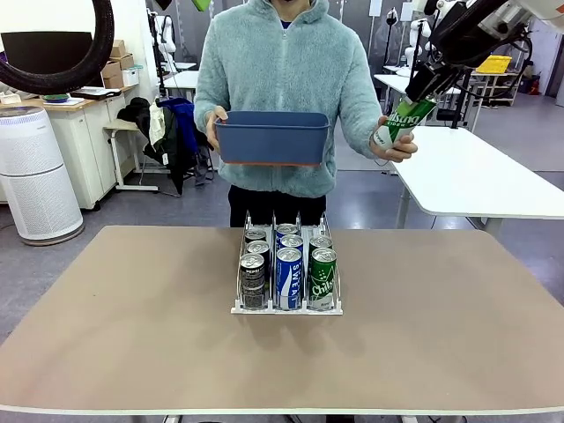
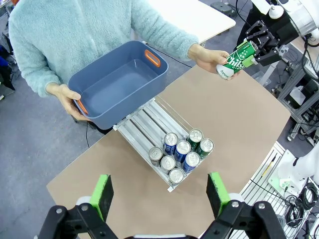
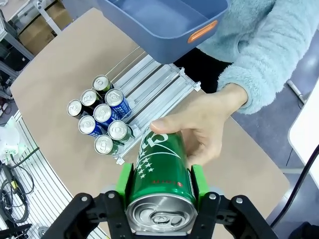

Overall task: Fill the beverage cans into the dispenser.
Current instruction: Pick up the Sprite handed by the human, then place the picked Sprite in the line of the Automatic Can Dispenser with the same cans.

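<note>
The tan surface (image 1: pixel 132 326) holds a rack (image 1: pixel 286 307) of cans (image 1: pixel 288 276) at centre frame. At upper right, the right end effector (image 1: pixel 421 95) grips a green can (image 1: pixel 404 122) that a person's hand (image 1: pixel 394 145) also holds. The left end effector (image 2: pixel 158 194) hangs open at the bottom.

We see bright, even light from above. Soft shadows sit under the cans (image 1: pixel 288 269) on the worktop (image 1: pixel 132 326). Both wrist views bend at the edges.

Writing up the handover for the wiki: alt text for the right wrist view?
The right hand is shut on a green can that a person's hand also holds. Beyond it, the person holds a blue bin over the table's edge, and a white dispenser on the table holds eight cans.
</note>
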